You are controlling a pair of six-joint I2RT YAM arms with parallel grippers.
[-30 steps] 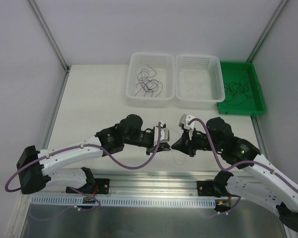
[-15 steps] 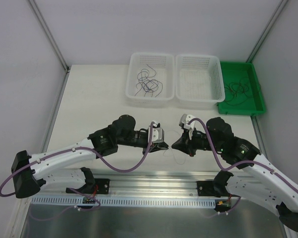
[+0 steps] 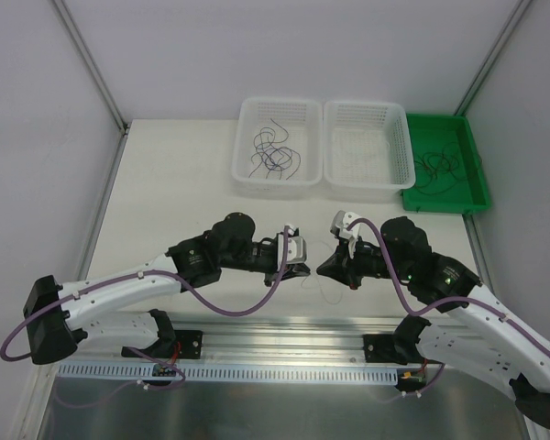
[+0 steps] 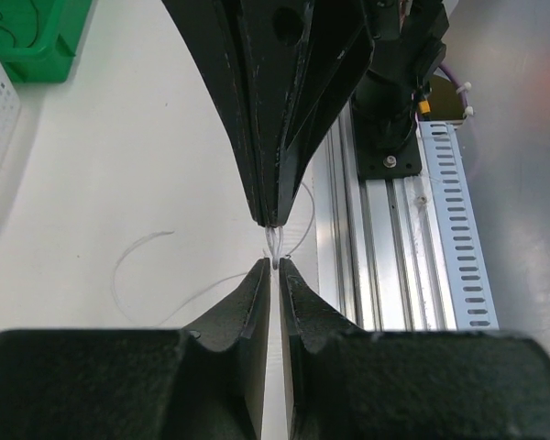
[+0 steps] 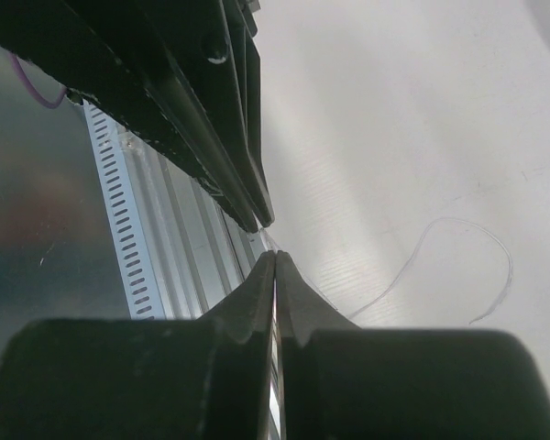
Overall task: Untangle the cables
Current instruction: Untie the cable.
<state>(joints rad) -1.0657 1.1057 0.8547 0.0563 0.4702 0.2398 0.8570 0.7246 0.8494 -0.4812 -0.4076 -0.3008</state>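
Now that the left gripper (image 4: pixel 274 266) is moving back in towards the right gripper (image 4: pixel 273 223), both pinched narrow on one pale cable strand (image 4: pixel 273 244), pulling apart can probably resume.

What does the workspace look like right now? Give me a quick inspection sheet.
Surface: white table, metal rail along near edge.
Job's things: dark wires in left basket; dark tangle in green tray; pale strand between the arms.
Clutter: nothing seen.
Grippers: left gripper and right gripper nearly tip to tip, jaws pinched on the strand.
Cables: purple arm cables, looping beside both arms.
Surroundings: white walls; middle basket contents unclear.
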